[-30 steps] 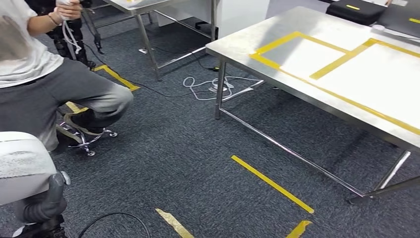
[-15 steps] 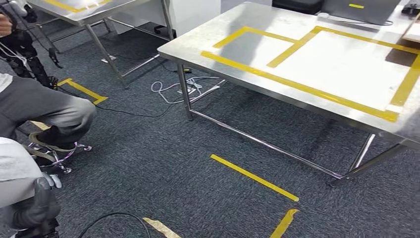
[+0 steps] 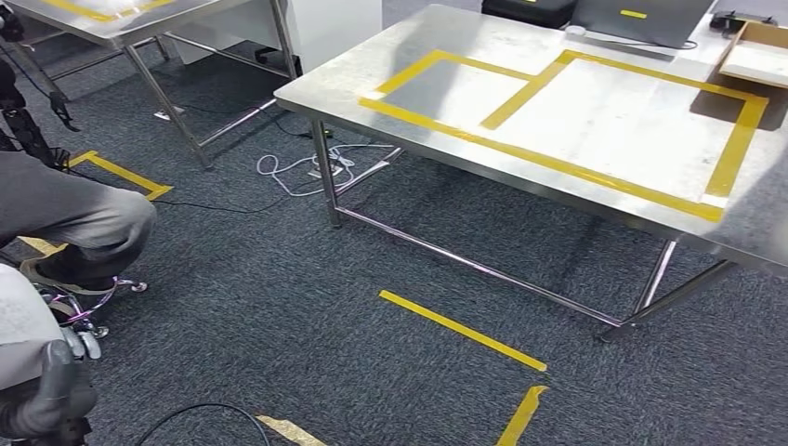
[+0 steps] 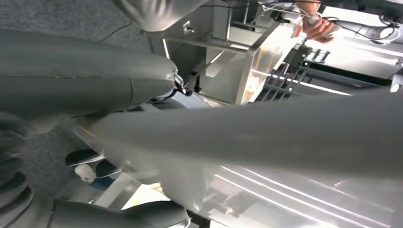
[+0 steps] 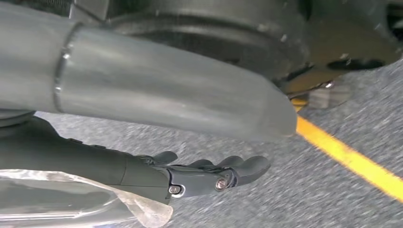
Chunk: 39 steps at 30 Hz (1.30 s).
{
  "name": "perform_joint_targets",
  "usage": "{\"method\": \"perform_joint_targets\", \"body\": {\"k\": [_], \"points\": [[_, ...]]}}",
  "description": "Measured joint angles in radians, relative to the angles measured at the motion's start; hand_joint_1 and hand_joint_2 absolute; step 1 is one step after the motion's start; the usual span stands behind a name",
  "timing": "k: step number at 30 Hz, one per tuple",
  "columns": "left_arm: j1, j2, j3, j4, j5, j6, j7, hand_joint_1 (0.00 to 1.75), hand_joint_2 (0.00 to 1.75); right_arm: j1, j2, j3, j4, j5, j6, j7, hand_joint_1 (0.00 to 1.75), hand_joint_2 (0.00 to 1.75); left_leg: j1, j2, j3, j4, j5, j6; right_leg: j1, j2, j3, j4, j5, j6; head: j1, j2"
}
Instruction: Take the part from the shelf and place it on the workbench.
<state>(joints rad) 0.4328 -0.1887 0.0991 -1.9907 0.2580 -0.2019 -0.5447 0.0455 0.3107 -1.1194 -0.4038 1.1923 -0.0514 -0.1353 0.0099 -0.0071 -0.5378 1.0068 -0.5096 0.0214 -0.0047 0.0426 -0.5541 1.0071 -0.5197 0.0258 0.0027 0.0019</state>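
On the taped workbench [image 3: 595, 121], a shallow tray [image 3: 757, 51] seemingly empty; right hand empty.

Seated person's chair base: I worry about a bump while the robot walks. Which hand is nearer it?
Left. The left hand sits just below the chair base in the head view; the right hand hangs over carpet beside a yellow tape strip.

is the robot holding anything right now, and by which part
The left hand grips a white part by its near edge. The right hand holds nothing.
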Motion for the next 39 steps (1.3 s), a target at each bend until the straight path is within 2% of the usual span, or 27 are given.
{"method": "perform_joint_targets", "body": {"k": [2, 4, 5, 6, 7, 9, 10, 12, 15, 16, 17, 18, 20, 21, 22, 24, 25, 26, 27, 29, 31, 32, 33, 35, 37, 38, 39], "points": [[-0.003, 0.001, -0.006, -0.005, 0.0, -0.001, 0.0, 1.75, 1.75, -0.004, -0.001, -0.005, 0.003, 0.007, -0.016, 0.012, 0.0, 0.0, 0.004, 0.006, 0.014, -0.009, -0.002, 0.011, -0.001, -0.018, -0.035, 0.078, -0.036, 0.005, 0.005, 0.0], [-0.003, 0.002, -0.01, -0.007, 0.002, -0.001, -0.001, 1.75, 1.75, -0.006, -0.001, -0.011, 0.006, 0.013, -0.022, 0.018, 0.0, 0.0, 0.004, 0.013, 0.022, -0.01, -0.01, 0.014, -0.005, -0.029, -0.117, 0.218, -0.085, 0.01, 0.008, 0.0], [-0.002, 0.003, -0.011, -0.007, 0.003, -0.001, -0.002, 1.75, 1.75, -0.005, -0.002, -0.015, 0.006, 0.016, -0.022, 0.021, 0.0, 0.0, 0.004, 0.015, 0.027, -0.01, -0.016, 0.013, -0.007, -0.032, -0.154, 0.27, -0.095, 0.013, 0.008, 0.0], [-0.002, 0.003, -0.011, -0.007, 0.004, -0.001, -0.002, 1.75, 1.75, -0.004, -0.002, -0.018, 0.007, 0.018, -0.022, 0.023, 0.0, 0.0, 0.004, 0.016, 0.034, -0.01, -0.022, 0.011, -0.01, -0.033, -0.173, 0.288, -0.084, 0.016, 0.008, 0.0], [-0.001, 0.004, -0.011, -0.007, 0.005, -0.001, -0.002, 1.75, 1.75, -0.002, -0.002, -0.022, 0.007, 0.019, -0.021, 0.025, 0.0, 0.0, 0.005, 0.017, 0.043, -0.01, -0.029, 0.007, -0.014, -0.034, -0.172, 0.265, -0.053, 0.018, 0.008, 0.0], [-0.001, 0.005, -0.012, -0.007, 0.007, -0.002, -0.002, 1.75, 1.75, 0.0, -0.001, -0.027, 0.007, 0.021, -0.017, 0.033, 0.0, 0.0, 0.007, 0.017, 0.066, -0.01, -0.049, -0.004, -0.021, -0.044, -0.126, 0.143, 0.028, 0.024, 0.008, 0.0], [-0.001, 0.006, -0.012, -0.008, 0.008, -0.003, -0.002, 1.75, 1.75, 0.001, -0.001, -0.03, 0.007, 0.023, -0.013, 0.04, 0.0, 0.0, 0.006, 0.017, 0.075, -0.007, -0.06, -0.012, -0.022, -0.049, -0.098, 0.086, 0.049, 0.023, 0.009, 0.0], [0.0, 0.007, -0.012, -0.008, 0.011, -0.006, -0.002, 1.75, 1.75, 0.001, 0.0, -0.036, 0.006, 0.029, -0.007, 0.053, 0.0, 0.0, 0.006, 0.016, 0.087, -0.006, -0.076, -0.026, -0.016, -0.056, -0.069, 0.044, 0.043, 0.012, 0.007, 0.0], [0.004, 0.008, -0.015, -0.017, 0.009, -0.018, -0.004, 1.75, 1.75, 0.0, 0.003, -0.045, 0.003, 0.034, -0.008, 0.06, 0.0, 0.0, 0.016, 0.017, 0.112, -0.009, -0.097, -0.047, -0.006, -0.051, -0.043, 0.039, 0.014, -0.018, 0.001, 0.0], [0.012, 0.007, -0.016, -0.026, 0.007, -0.027, -0.005, 1.75, 1.75, 0.0, 0.004, -0.047, 0.002, 0.035, -0.009, 0.06, 0.0, 0.0, 0.019, 0.017, 0.108, 0.018, -0.107, -0.051, -0.006, -0.048, -0.026, 0.034, 0.003, -0.027, -0.002, 0.0], [0.024, 0.006, -0.016, -0.036, 0.003, -0.037, -0.007, 1.75, 1.75, 0.0, 0.005, -0.049, 0.001, 0.035, -0.011, 0.06, 0.0, 0.0, 0.019, 0.016, 0.085, 0.07, -0.12, -0.053, -0.007, -0.045, -0.007, 0.029, -0.008, -0.034, -0.005, 0.0], [0.039, 0.004, -0.014, -0.045, -0.001, -0.05, -0.009, 1.75, 1.75, 0.001, 0.006, -0.051, 0.001, 0.035, -0.013, 0.06, 0.0, 0.0, 0.018, 0.015, 0.041, 0.145, -0.134, -0.054, -0.007, -0.044, 0.01, 0.025, -0.02, -0.039, -0.009, 0.0], [0.063, -0.003, -0.005, -0.053, -0.007, -0.076, -0.011, 1.75, 1.75, 0.003, 0.007, -0.054, 0.001, 0.034, -0.014, 0.064, 0.0, 0.0, 0.016, 0.015, -0.075, 0.291, -0.151, -0.055, -0.006, -0.039, 0.044, 0.02, -0.049, -0.043, -0.01, 0.0], [0.068, -0.009, 0.002, -0.053, -0.008, -0.09, -0.011, 1.75, 1.75, 0.004, 0.008, -0.056, 0.001, 0.033, -0.014, 0.068, 0.0, 0.0, 0.015, 0.014, -0.122, 0.324, -0.133, -0.054, -0.005, -0.036, 0.061, 0.019, -0.065, -0.043, -0.01, 0.0], [0.067, -0.014, 0.01, -0.052, -0.008, -0.102, -0.011, 1.75, 1.75, 0.005, 0.008, -0.058, 0.001, 0.031, -0.014, 0.069, 0.0, 0.0, 0.013, 0.014, -0.152, 0.318, -0.09, -0.05, -0.005, -0.033, 0.081, 0.018, -0.082, -0.043, -0.01, 0.0], [0.056, -0.023, 0.024, -0.05, -0.011, -0.115, -0.008, 1.75, 1.75, 0.003, 0.01, -0.061, 0.002, 0.027, -0.013, 0.057, 0.0, 0.0, 0.005, 0.011, -0.163, 0.221, 0.033, -0.036, -0.006, -0.028, 0.127, 0.012, -0.115, -0.041, -0.01, 0.0], [0.047, -0.025, 0.028, -0.047, -0.013, -0.115, -0.004, 1.75, 1.75, 0.0, 0.011, -0.065, 0.003, 0.024, -0.012, 0.044, 0.0, 0.0, -0.001, 0.01, -0.158, 0.175, 0.075, -0.028, -0.007, -0.026, 0.147, 0.007, -0.128, -0.036, -0.01, 0.0], [0.035, -0.026, 0.031, -0.044, -0.015, -0.114, 0.003, 1.75, 1.75, -0.004, 0.011, -0.069, 0.005, 0.021, -0.012, 0.031, 0.0, 0.0, -0.007, 0.009, -0.15, 0.14, 0.094, -0.019, -0.008, -0.025, 0.162, -0.001, -0.137, -0.03, -0.011, 0.0], [0.022, -0.026, 0.032, -0.039, -0.016, -0.111, 0.011, 1.75, 1.75, -0.008, 0.012, -0.073, 0.007, 0.016, -0.011, 0.02, 0.0, 0.0, -0.012, 0.009, -0.143, 0.122, 0.09, -0.011, -0.01, -0.026, 0.173, -0.015, -0.141, -0.022, -0.013, 0.0], [-0.003, -0.026, 0.029, -0.03, -0.018, -0.105, 0.027, 1.75, 1.75, -0.016, 0.012, -0.082, 0.008, 0.005, -0.009, 0.011, 0.0, 0.0, -0.016, 0.011, -0.116, 0.076, 0.065, 0.003, -0.01, -0.03, 0.188, -0.029, -0.122, -0.006, -0.015, 0.0], [-0.022, -0.026, 0.021, -0.015, -0.024, -0.098, 0.035, 1.75, 1.75, -0.02, 0.011, -0.094, 0.009, -0.006, -0.008, 0.009, 0.0, 0.0, -0.011, 0.013, -0.072, 0.016, 0.052, 0.011, -0.007, -0.032, 0.162, 0.02, -0.081, 0.001, -0.012, 0.0], [-0.028, -0.027, 0.017, -0.006, -0.027, -0.094, 0.037, 1.75, 1.75, -0.022, 0.011, -0.101, 0.009, -0.011, -0.008, 0.009, 0.0, 0.0, -0.008, 0.013, -0.047, -0.011, 0.047, 0.012, -0.005, -0.032, 0.123, 0.073, -0.064, 0.0, -0.009, 0.0], [-0.032, -0.028, 0.012, 0.003, -0.03, -0.09, 0.037, 1.75, 1.75, -0.022, 0.01, -0.107, 0.008, -0.014, -0.008, 0.009, 0.0, 0.0, -0.006, 0.012, -0.023, -0.031, 0.043, 0.011, -0.005, -0.032, 0.073, 0.133, -0.064, -0.003, -0.007, 0.0], [-0.039, -0.029, 0.005, 0.017, -0.034, -0.085, 0.037, 1.75, 1.75, -0.021, 0.01, -0.119, 0.008, -0.018, -0.007, 0.01, 0.0, 0.0, -0.005, 0.012, 0.021, -0.055, 0.023, 0.01, -0.004, -0.032, -0.024, 0.219, -0.118, -0.003, -0.004, 0.0], [-0.042, -0.03, 0.0, 0.025, -0.036, -0.082, 0.036, 1.75, 1.75, -0.02, 0.01, -0.128, 0.008, -0.019, -0.005, 0.011, 0.0, 0.0, -0.003, 0.012, 0.068, -0.063, -0.007, 0.006, -0.006, -0.033, -0.086, 0.219, -0.178, 0.008, -0.003, 0.0], [-0.042, -0.03, -0.002, 0.028, -0.036, -0.081, 0.036, 1.75, 1.75, -0.02, 0.01, -0.13, 0.008, -0.019, -0.004, 0.011, 0.0, 0.0, -0.001, 0.012, 0.095, -0.063, -0.025, 0.003, -0.009, -0.033, -0.101, 0.187, -0.172, 0.014, -0.003, 0.0], [-0.042, -0.03, -0.003, 0.031, -0.036, -0.08, 0.036, 1.75, 1.75, -0.019, 0.011, -0.133, 0.008, -0.02, -0.003, 0.012, 0.0, 0.0, 0.001, 0.012, 0.121, -0.063, -0.046, -0.002, -0.013, -0.036, -0.109, 0.14, -0.129, 0.021, -0.002, 0.0]]}}
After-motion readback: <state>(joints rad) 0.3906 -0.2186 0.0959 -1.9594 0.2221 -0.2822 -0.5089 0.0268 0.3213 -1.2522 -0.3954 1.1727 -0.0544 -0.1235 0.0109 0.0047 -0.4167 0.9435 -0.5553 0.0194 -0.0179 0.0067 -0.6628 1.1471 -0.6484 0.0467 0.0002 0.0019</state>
